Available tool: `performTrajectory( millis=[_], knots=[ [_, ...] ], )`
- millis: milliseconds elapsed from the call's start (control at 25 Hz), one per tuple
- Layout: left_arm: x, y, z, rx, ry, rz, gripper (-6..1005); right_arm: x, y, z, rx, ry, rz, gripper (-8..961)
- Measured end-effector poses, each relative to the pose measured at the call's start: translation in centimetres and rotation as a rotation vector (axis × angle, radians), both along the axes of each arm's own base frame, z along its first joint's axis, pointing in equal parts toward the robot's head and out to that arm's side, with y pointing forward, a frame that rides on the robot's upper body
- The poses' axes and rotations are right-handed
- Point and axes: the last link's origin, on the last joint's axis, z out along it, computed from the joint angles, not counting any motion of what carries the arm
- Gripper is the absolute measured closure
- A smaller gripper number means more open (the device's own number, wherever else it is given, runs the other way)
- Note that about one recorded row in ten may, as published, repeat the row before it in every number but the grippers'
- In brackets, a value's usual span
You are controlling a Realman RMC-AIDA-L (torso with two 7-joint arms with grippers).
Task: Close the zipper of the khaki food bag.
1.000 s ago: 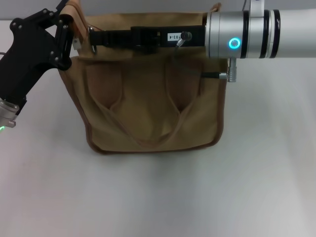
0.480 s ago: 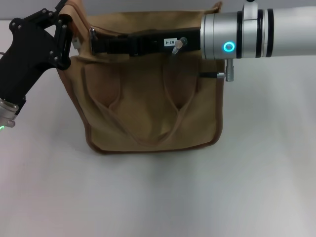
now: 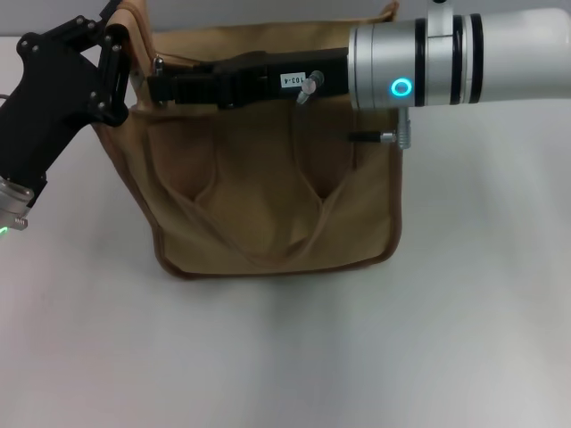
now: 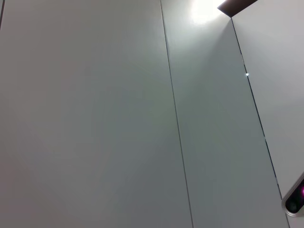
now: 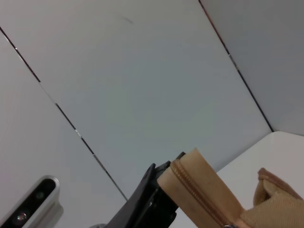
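The khaki food bag (image 3: pixel 268 196) stands upright in the middle of the head view, handles hanging down its front. My left gripper (image 3: pixel 114 55) is shut on the bag's top left corner. My right gripper (image 3: pixel 157 82) reaches across the bag's top edge from the right, its black fingers closing at the left end by the small silver slider (image 3: pixel 159 63) of the zipper. In the right wrist view the zipper (image 5: pixel 197 194) runs along a raised khaki end of the bag, with a black finger (image 5: pixel 149 199) of the left gripper beside it. The right arm hides most of the zip line.
The bag stands on a white table (image 3: pixel 285 357). The silver right forearm (image 3: pixel 446 58) spans the upper right of the head view. The left wrist view shows grey wall panels (image 4: pixel 142 118).
My right gripper has slid left along the bag's top edge, and the silver slider went with it towards the left corner. The left gripper has held still.
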Motion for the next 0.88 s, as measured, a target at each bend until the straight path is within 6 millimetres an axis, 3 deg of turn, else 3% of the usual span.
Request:
performTrajectory(
  millis=[560, 880],
  knots=[
    [0.12, 0.03, -0.13, -0.004, 0.000, -0.003, 979, -0.03, -0.10, -0.04, 0.018, 0.022, 0.003, 846],
    [0.21, 0.04, -0.25, -0.010, -0.004, -0.004, 978, 0.01, -0.07, -0.11, 0.021, 0.019, 0.000, 866]
  ],
)
